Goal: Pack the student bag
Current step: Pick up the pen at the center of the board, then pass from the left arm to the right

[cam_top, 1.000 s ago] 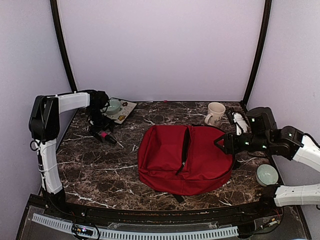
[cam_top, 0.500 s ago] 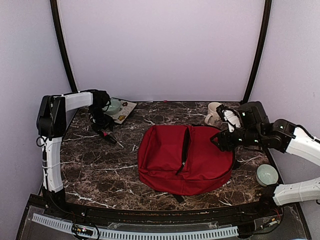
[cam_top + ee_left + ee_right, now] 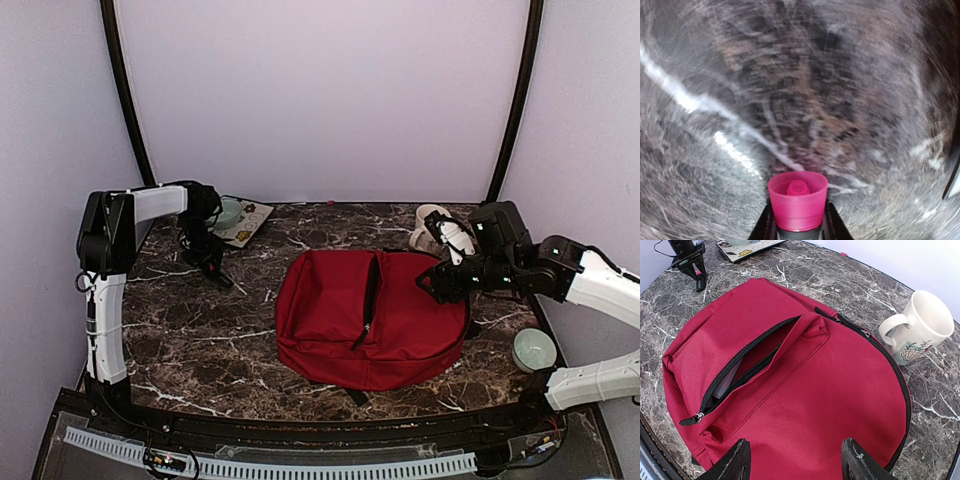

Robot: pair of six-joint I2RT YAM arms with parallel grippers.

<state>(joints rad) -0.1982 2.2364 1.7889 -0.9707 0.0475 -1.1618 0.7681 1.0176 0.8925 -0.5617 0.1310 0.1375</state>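
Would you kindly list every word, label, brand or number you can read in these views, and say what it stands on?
No text can be read in any view.
On the mug: a drawn motif only, no words.
On the tray: small coloured pictures, too small to tell whether there is lettering.
On the bag: no label or logo shows.
On the pink cap: plain, no marking.

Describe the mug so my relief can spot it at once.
Find the red student bag in the middle of the marble table and go to its far right corner. The mug stands just beyond it: cream, with a handle and a small print low on its side, unlike the handleless pale green bowl nearer the arms.
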